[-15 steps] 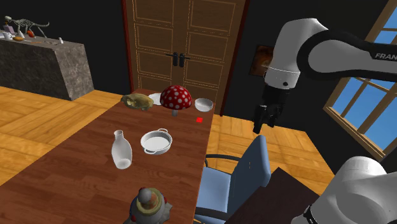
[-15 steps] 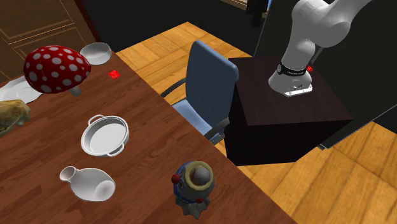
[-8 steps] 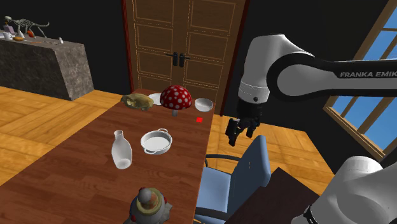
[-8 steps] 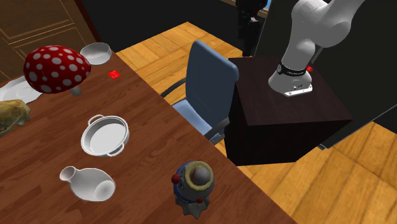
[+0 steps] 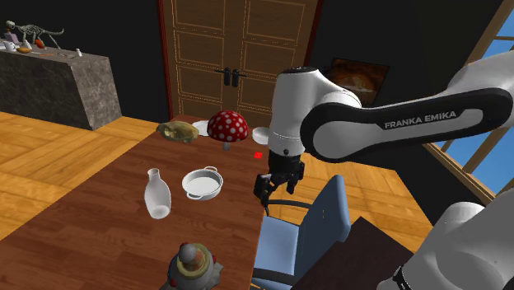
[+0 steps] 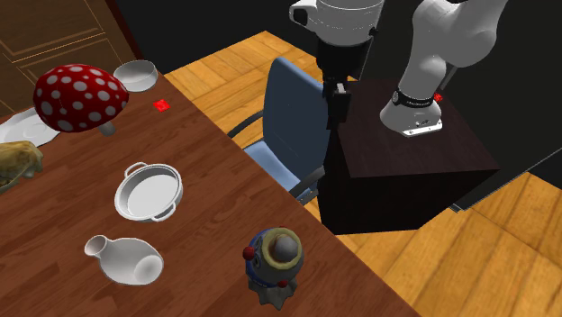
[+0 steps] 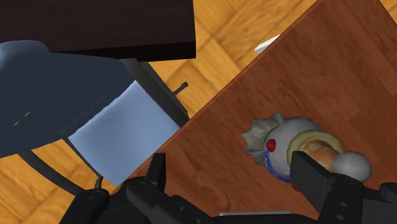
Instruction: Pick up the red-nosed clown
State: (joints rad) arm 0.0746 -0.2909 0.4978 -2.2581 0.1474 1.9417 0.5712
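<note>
The clown figure [image 5: 193, 268] stands at the near end of the brown table [image 5: 107, 239]. It has a grey round head, a blue and yellow collar and red spots [image 6: 275, 257]. My black gripper [image 5: 265, 185] hangs above the table's edge beside the blue chair, well apart from the clown. In the second exterior view the gripper [image 6: 340, 99] is over the chair back. In the wrist view the fingers [image 7: 156, 173] stand apart with nothing between them, and the clown [image 7: 289, 143] lies partly behind the other finger.
A blue chair [image 6: 302, 122] stands between table and dark stand [image 6: 405, 171]. On the table are a white vase [image 5: 156, 195], a white pan [image 5: 203, 183], a red spotted mushroom [image 5: 228, 126], a white bowl [image 5: 264, 134] and a small red piece [image 5: 259, 154].
The arm has swung from the shoulder view's right toward the table and lower. The gripper now hangs over the table's edge. Nothing on the table has moved.
</note>
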